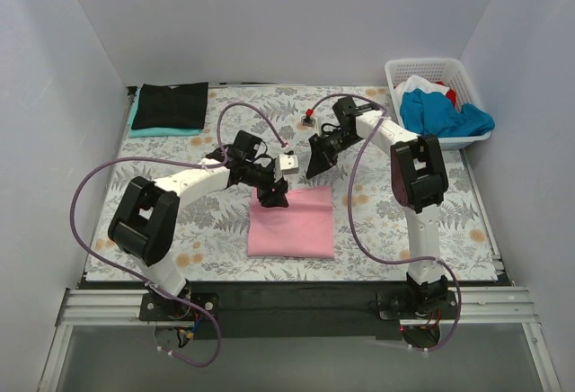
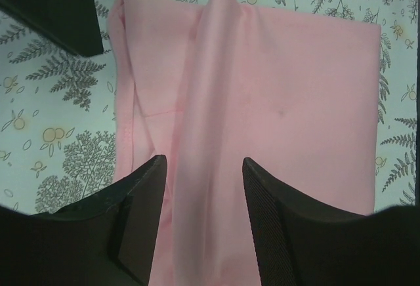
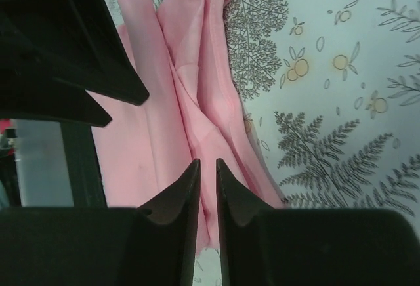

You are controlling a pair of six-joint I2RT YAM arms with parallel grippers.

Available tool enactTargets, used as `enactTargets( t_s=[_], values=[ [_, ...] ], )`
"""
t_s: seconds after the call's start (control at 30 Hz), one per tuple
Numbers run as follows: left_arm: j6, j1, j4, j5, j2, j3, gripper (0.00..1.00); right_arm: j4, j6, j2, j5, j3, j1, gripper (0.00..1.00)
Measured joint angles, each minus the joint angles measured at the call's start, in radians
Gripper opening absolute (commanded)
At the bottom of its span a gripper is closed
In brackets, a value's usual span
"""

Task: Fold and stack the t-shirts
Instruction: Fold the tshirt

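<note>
White walls enclosed the surface, which was covered by a grey-and-orange floral-print tablecloth (image 1: 216, 230). One pink cloth t-shirt (image 1: 292, 221) lay folded into a rectangle at the lower centre of the overhead view, between the two arms.

The left gripper (image 2: 205, 168) was positioned over the upper left part of that garment. Its jaws stood apart, and a raised lengthwise ridge of pink cloth ran between them. The right gripper (image 3: 208, 168) was at the garment's upper right edge. Its jaws were almost together, with only a narrow slit between them. Creases in the pink cloth ran towards that slit, but whether any cloth was caught in it could not be established.

At the upper left of the overhead view, a folded black cloth t-shirt (image 1: 171, 102) rested on a folded teal cloth t-shirt (image 1: 162, 129). At the upper right, a white plastic lattice basket (image 1: 427, 66) held loose blue cloth (image 1: 440, 115), white cloth (image 1: 416, 86) and a small patch of red cloth (image 1: 452, 97).
</note>
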Motion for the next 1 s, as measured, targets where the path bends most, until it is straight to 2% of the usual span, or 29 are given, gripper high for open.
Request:
enactTargets(
  t_s=[0.2,0.37,0.53,0.7,0.8,1.0],
  values=[
    [0.031,-0.038,0.024,-0.017,0.061,0.001,0.47,-0.006,0.039,0.064,-0.071,0.003,0.039,0.21],
    [0.066,-0.050,0.031,-0.029,0.075,0.001,0.33,-0.008,0.038,0.107,-0.105,0.037,0.078,0.21],
    [0.087,-0.052,0.048,-0.041,0.081,-0.007,0.24,-0.008,0.034,0.199,-0.111,0.083,0.099,0.21],
    [0.102,-0.059,0.069,-0.043,0.081,-0.034,0.06,-0.013,0.029,0.256,-0.136,0.088,0.110,0.21],
    [0.114,-0.064,0.084,-0.042,0.066,-0.066,0.00,-0.018,0.016,0.259,-0.148,0.088,0.111,0.21],
    [0.134,-0.073,0.132,-0.046,-0.018,-0.102,0.00,-0.021,-0.025,0.258,-0.177,0.062,0.112,0.21]
  ],
)
